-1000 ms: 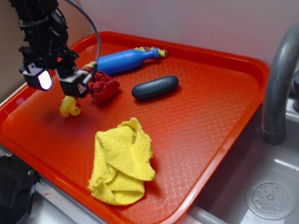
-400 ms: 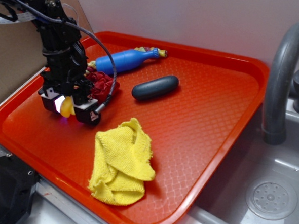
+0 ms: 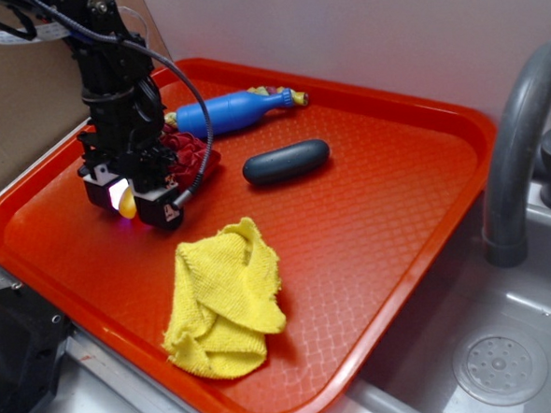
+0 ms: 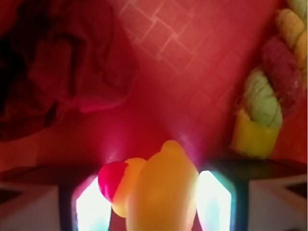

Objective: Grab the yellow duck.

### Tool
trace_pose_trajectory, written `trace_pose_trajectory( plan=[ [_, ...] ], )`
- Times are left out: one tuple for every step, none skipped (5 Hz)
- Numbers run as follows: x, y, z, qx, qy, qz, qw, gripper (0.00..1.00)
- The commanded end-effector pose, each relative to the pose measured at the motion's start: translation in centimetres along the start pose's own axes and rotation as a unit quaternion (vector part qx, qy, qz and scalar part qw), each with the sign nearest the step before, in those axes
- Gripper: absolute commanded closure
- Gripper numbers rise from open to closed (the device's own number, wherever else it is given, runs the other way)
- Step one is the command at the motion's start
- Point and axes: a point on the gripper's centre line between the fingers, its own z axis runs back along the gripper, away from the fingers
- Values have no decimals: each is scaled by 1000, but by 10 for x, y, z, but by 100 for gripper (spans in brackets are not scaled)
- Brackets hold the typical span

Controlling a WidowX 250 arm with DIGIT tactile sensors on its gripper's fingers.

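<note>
The claw (image 3: pixel 126 204) is sitting low over the red tray (image 3: pixel 379 219), at about nine o'clock of the tray's floor, with the black arm (image 3: pixel 118 85) rising straight up from it. The yellow duck (image 3: pixel 125 202) is showing as a small yellow patch between the two black fingers (image 3: pixel 159 206), which are standing on either side of it and close against it. In the wrist view the yellow duck (image 4: pixel 161 192) is filling the lower middle, very near the lens, with a reddish rounded part at its nine o'clock and a bright glowing pad (image 4: pixel 214 199) on each flank. The pads are appearing to touch the duck's sides, so the claw is looking clenched on it, though the glare is blurring the exact contact.

The dark red ruffled fabric (image 3: pixel 190 155) is lying just beside the claw at its two o'clock; in the wrist view the fabric (image 4: pixel 57 67) is taking up the ten o'clock corner. A braided rope (image 4: pixel 269 96) in yellow, pink and green is running down the three o'clock edge of the wrist view.

The blue bottle (image 3: pixel 232 109) is lying on its side toward twelve o'clock of the tray. A dark oblong object (image 3: pixel 286 161) is resting near the tray's middle. The yellow cloth (image 3: pixel 227 298) is lying crumpled toward six o'clock, apart from the claw. A grey faucet (image 3: pixel 524 144) is standing at three o'clock, above the sink (image 3: pixel 500 366).
</note>
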Motion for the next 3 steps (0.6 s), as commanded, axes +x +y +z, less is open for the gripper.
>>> trace_pose_trajectory(
  plan=[
    [-13, -4, 76, 23, -74, -9, 997, 100],
    [-21, -18, 126, -12, -101, -23, 995, 100],
    [-33, -33, 164, -45, -125, -40, 990, 100]
  ],
)
